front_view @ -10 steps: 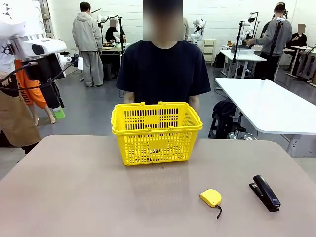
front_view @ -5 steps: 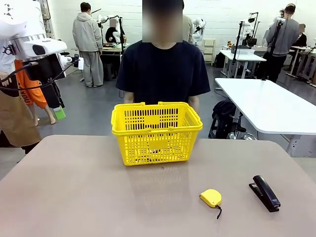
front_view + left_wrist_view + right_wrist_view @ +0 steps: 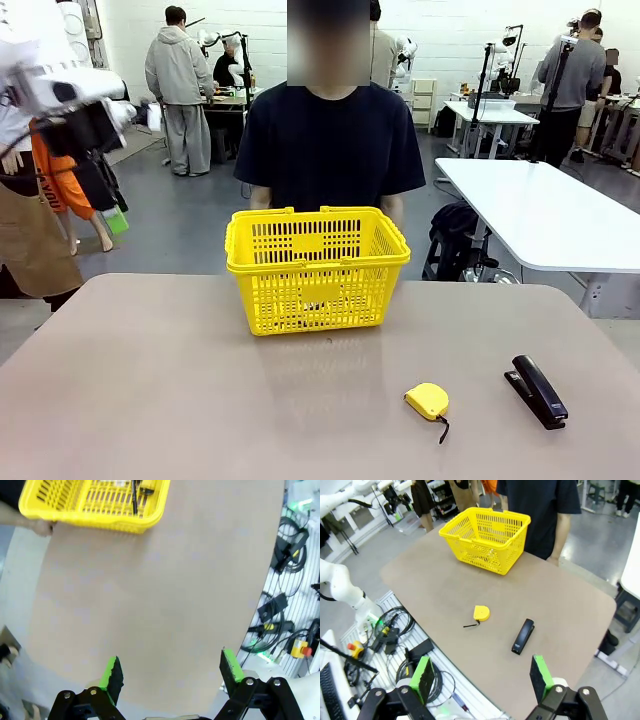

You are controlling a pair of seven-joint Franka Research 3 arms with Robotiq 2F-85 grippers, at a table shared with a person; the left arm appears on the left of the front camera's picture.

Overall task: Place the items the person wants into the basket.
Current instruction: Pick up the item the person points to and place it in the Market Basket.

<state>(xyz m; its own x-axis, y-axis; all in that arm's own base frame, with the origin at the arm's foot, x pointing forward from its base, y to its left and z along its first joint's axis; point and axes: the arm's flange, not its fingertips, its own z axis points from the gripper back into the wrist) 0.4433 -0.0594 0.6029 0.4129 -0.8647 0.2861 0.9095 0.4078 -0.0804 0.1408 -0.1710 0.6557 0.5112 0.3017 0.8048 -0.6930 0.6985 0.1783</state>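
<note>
The yellow basket [image 3: 317, 268] stands at the table's far middle, in front of the person [image 3: 330, 140] in a black T-shirt. Seen from the left wrist, the basket [image 3: 75, 515] holds a thin black pen [image 3: 134, 497] and the yellow-and-black utility knife [image 3: 146, 486]; I cannot make out the marker. One hand [image 3: 42, 527] of the person rests by the basket's rim. My left gripper [image 3: 115, 212] hangs high off the table's left edge, and in its own view my left gripper [image 3: 171, 669] is open and holds nothing. My right gripper [image 3: 481, 676] is open too, high above the table's near edge.
A yellow tape measure [image 3: 428, 401] and a black stapler [image 3: 539, 391] lie near the front right of the table [image 3: 150, 380]. From the right wrist I see the tape measure [image 3: 481, 612], the stapler [image 3: 522, 636] and cables [image 3: 395, 630] below the table edge.
My left arm is moving now and looks motion-blurred. The basket, tape measure and stapler have not moved.
</note>
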